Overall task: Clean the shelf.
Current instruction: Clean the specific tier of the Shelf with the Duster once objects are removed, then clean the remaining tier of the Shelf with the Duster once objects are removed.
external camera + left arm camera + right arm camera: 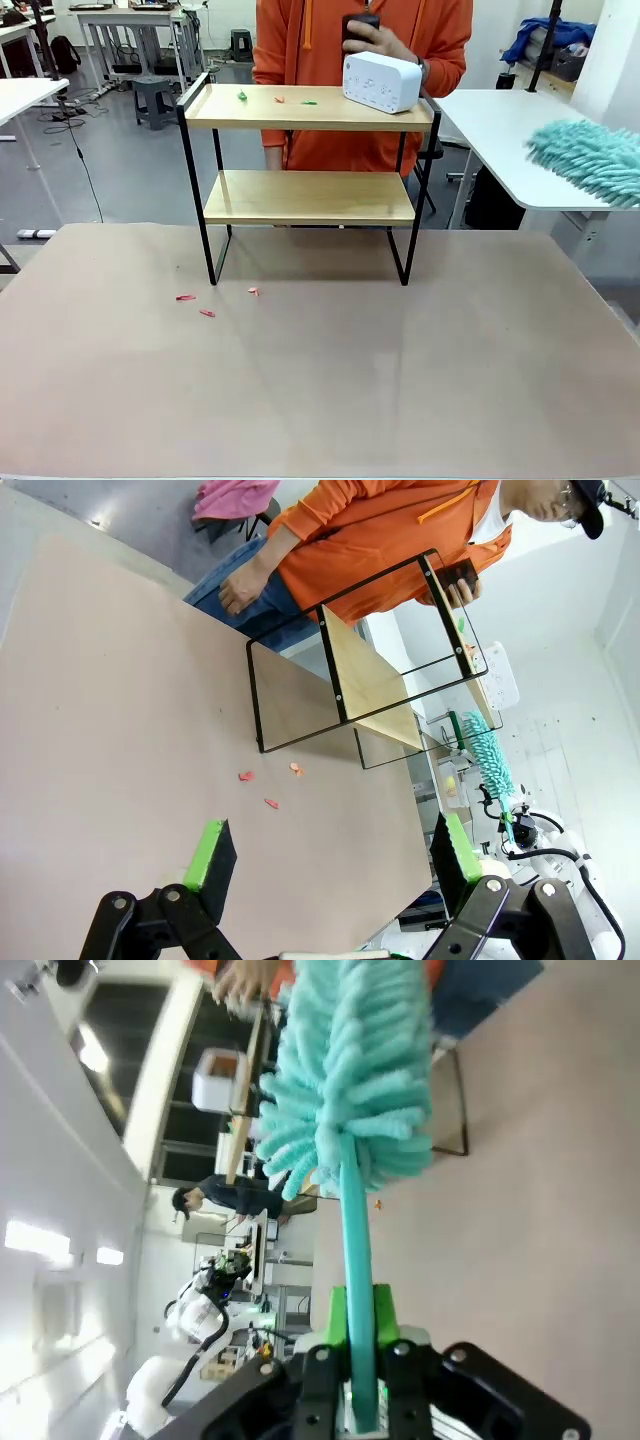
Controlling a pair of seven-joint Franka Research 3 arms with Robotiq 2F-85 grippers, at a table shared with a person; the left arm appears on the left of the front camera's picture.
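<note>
At shelf (310, 197): white box (381, 81) (plus scraps (242, 96))

Black grippers with green pads on white arms, and a person dressed in orange.
The left gripper (333, 852) is matte black, its angular linked fingers (215, 858) faced with bright green pads and fixed by round silver screws at the joints. The right gripper (358, 1320) has the same black links, silver pivot screws and green pads. The right arm (555, 830) is glossy white and rounded, with thin black cables looping along it. The person (360, 40) wears a long-sleeved orange hooded top with paler orange drawstrings, blue jeans (215, 585) and a dark cap (592, 490).
</note>
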